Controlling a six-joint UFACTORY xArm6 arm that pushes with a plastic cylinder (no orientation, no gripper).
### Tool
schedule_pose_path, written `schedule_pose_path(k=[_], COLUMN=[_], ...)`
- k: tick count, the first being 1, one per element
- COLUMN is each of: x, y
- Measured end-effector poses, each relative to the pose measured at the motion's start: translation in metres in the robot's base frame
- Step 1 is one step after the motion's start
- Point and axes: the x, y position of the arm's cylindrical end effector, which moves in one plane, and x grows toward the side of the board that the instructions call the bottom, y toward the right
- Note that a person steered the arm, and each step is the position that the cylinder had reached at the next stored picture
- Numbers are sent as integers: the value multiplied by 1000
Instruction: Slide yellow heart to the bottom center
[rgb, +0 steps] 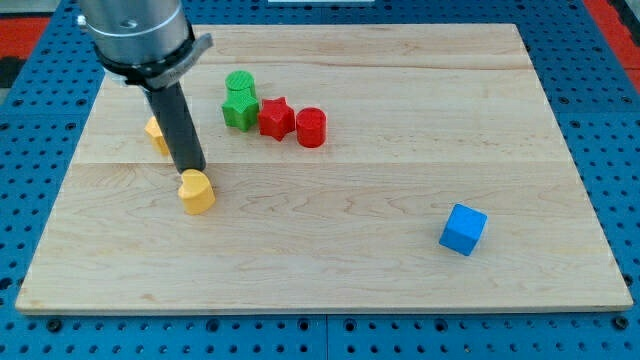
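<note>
The yellow heart (197, 191) lies on the wooden board (340, 240) at the view's left, about mid-height. My tip (189, 169) stands right at the heart's upper edge, touching or nearly touching it. A second yellow block (155, 132) sits above and to the left, partly hidden behind the rod; its shape is unclear.
A green cylinder (240, 83) and a green star-like block (239, 109) sit near the top centre, with a red star (276, 118) and a red cylinder (311, 127) to their right. A blue cube (463, 229) lies at the lower right.
</note>
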Motion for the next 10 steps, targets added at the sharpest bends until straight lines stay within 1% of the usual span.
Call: schedule_pose_path(k=[1, 2, 3, 4, 6, 9, 10], x=[5, 6, 17, 33, 41, 56, 60], y=[-3, -21, -33, -5, 78, 85, 75])
